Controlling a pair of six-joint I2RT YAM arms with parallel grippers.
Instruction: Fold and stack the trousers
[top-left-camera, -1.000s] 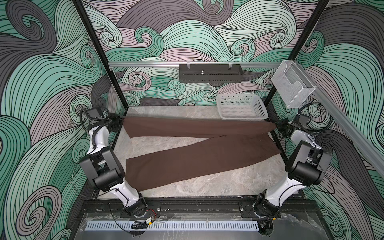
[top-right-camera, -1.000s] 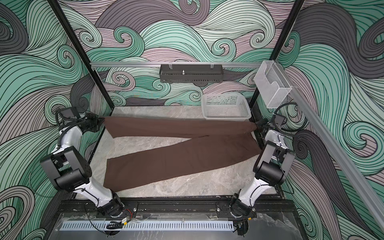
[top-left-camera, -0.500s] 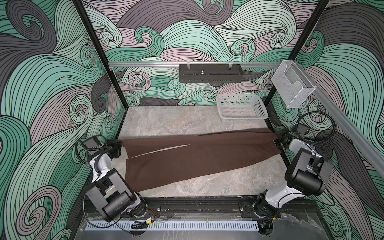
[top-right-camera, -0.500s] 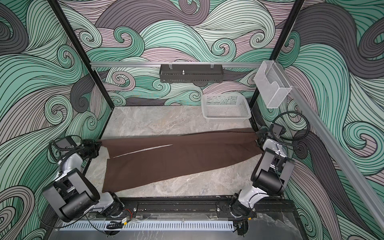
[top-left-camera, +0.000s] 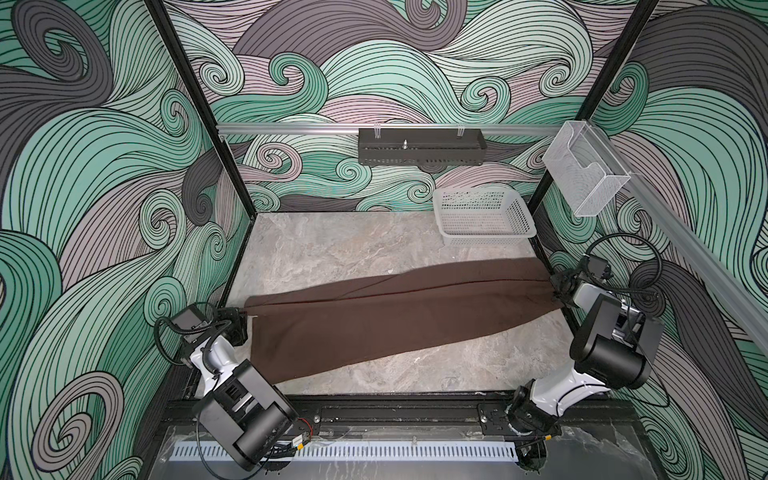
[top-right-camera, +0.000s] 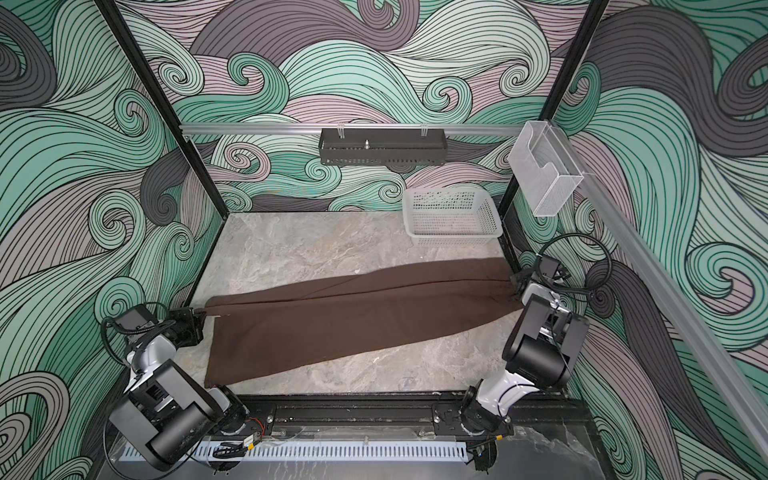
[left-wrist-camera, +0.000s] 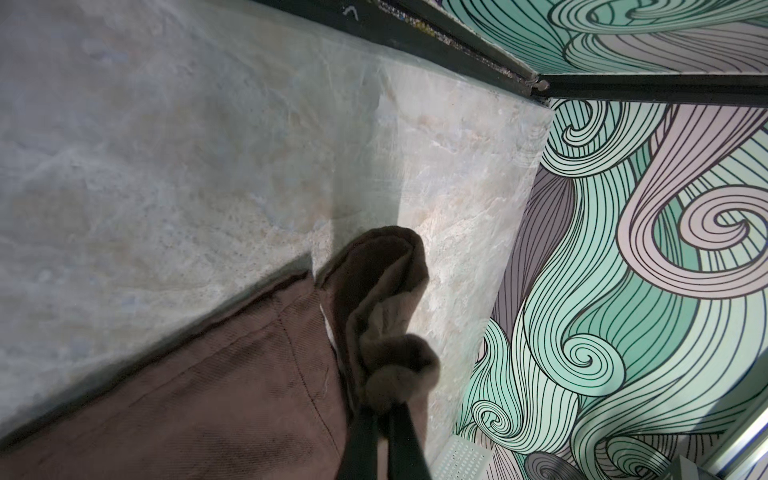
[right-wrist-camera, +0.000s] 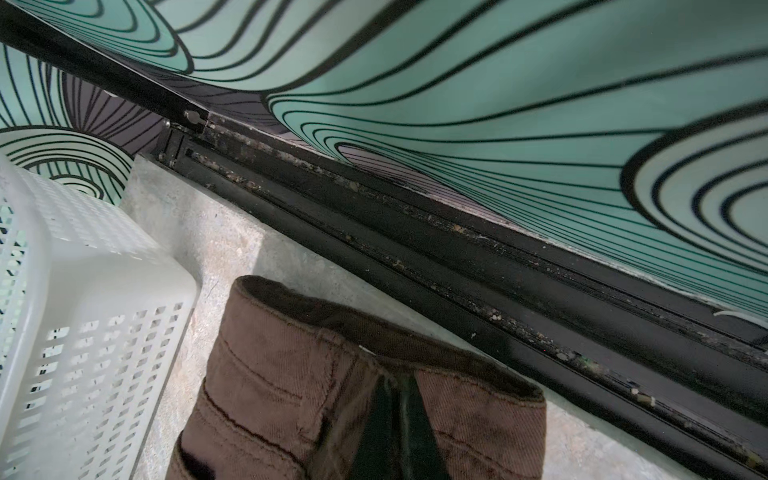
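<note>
The dark brown trousers (top-left-camera: 395, 320) (top-right-camera: 353, 320) lie across the marble tabletop (top-left-camera: 353, 245), one leg laid over the other, the lower leg's cuff fanning out toward the front left. At the table's left edge my left gripper (top-left-camera: 245, 309) (top-right-camera: 201, 311) is shut on the upper leg's cuff. In the left wrist view that cuff (left-wrist-camera: 386, 316) is bunched above the shut gripper (left-wrist-camera: 384, 409). My right gripper (top-left-camera: 555, 286) (top-right-camera: 517, 282) is at the right edge. In the right wrist view it (right-wrist-camera: 399, 382) is shut on the waistband (right-wrist-camera: 291, 365).
A white perforated basket (top-left-camera: 486, 237) (top-right-camera: 453, 239) (right-wrist-camera: 83, 291) stands at the back right, just behind the waistband. A black tray (top-left-camera: 419, 145) hangs on the rear rail, and a clear holder (top-left-camera: 582, 174) on the right post. The black frame rail (right-wrist-camera: 457, 257) runs close beside the right gripper.
Both grippers have drawn the far leg from the back toward the front and laid it over the near leg. The bare strip between the legs has closed.
</note>
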